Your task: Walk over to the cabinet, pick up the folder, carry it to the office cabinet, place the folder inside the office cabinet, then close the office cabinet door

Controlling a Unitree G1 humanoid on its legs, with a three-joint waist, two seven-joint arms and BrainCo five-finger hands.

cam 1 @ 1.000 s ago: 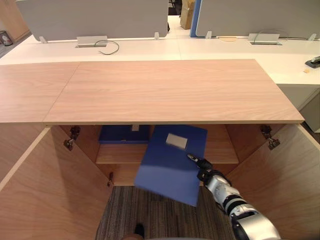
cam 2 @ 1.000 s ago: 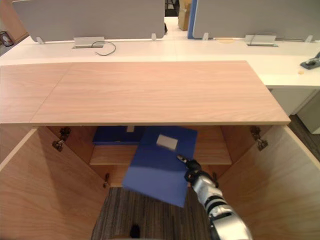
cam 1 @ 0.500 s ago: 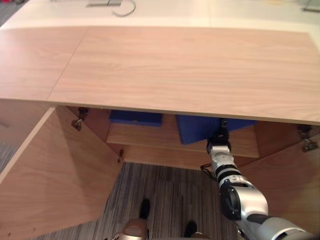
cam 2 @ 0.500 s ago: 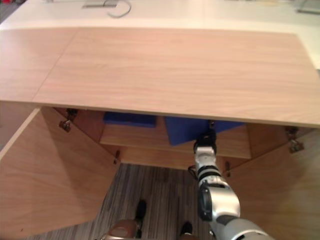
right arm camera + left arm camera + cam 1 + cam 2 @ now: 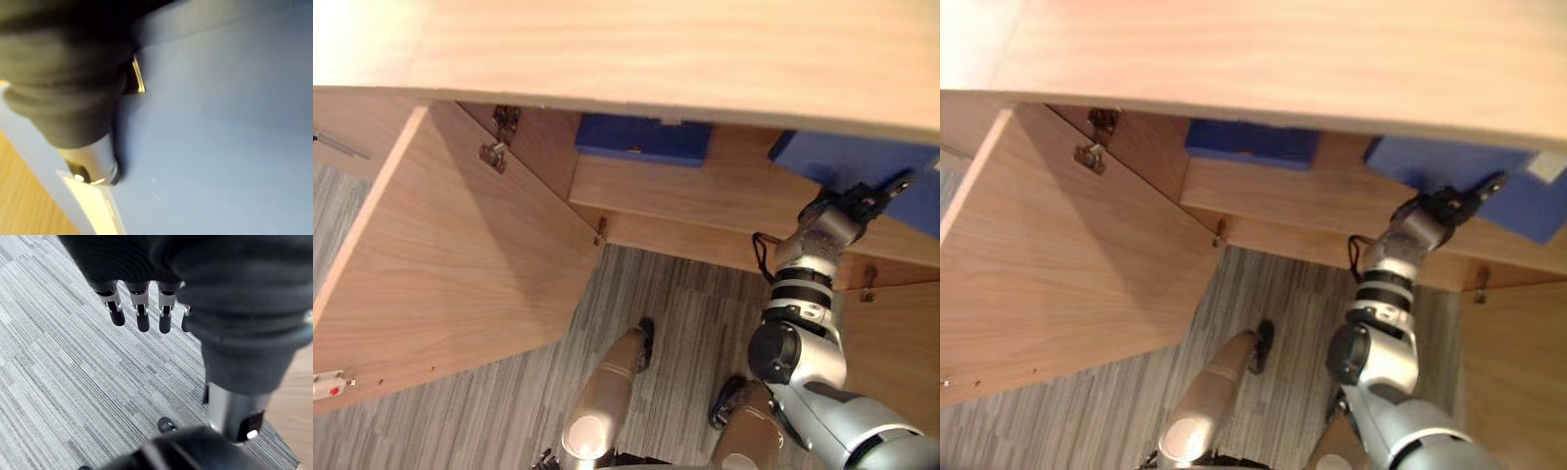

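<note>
The blue folder [image 5: 864, 163] lies tilted over the right part of the shelf [image 5: 705, 192] inside the open office cabinet, under its wooden top [image 5: 656, 49]. A white label [image 5: 1548, 166] shows at the folder's right end. My right hand [image 5: 850, 204] is shut on the folder's near edge, and in the right wrist view its thumb [image 5: 93, 166] presses on the blue cover [image 5: 220, 127]. My left hand [image 5: 142, 316] hangs open over the grey carpet with straight fingers and holds nothing.
A second blue folder [image 5: 644, 139] lies at the back left of the same shelf. The left cabinet door [image 5: 460, 264] stands swung wide open, and the right door [image 5: 893, 357] is open too. Striped grey carpet [image 5: 666, 313] lies in front of the cabinet.
The camera has tipped down and closer. My right hand has carried the folder from in front of the cabinet in onto the shelf, towards its right side.
</note>
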